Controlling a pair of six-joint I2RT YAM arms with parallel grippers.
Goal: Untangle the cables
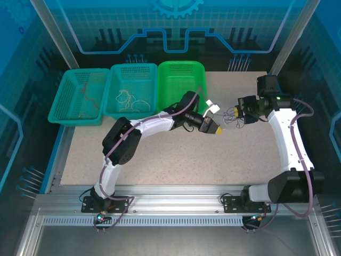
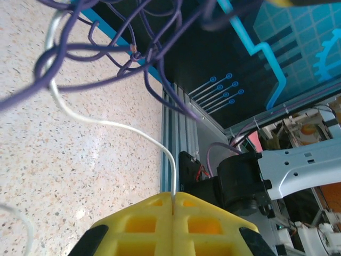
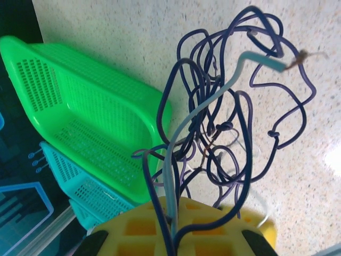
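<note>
"So, where have the cables (image 1: 233, 118) ended up?"

"Over the right part of the bench (image 1: 170, 160), in a small tangle held between the two hands. Most of it is dark purple loops, with a lighter strand running through."

"What's the left hand (image 2: 174, 205) doing?"

"Its yellow fingers are pressed flat together, and one white strand (image 2: 106, 123) is nipped in the seam between them. From there the strand curves up and away into the purple loops overhead."

"And the right hand (image 3: 175, 229)?"

"Closed as well. Several purple strands and a pale strand (image 3: 213, 97) come up out of the line where its fingers meet, and the tangle fans out above the tips. One loop carries a small knot (image 3: 273, 133)."

"Anything else on the bench?"

"Three baskets in a row along the far edge, to the left. The green basket (image 1: 181, 65) is nearest the hands. The middle teal basket (image 1: 133, 68) has thin whitish wires lying in it. The left teal basket (image 1: 80, 72) holds thin wires too, reddish as far as I can make out."
</note>
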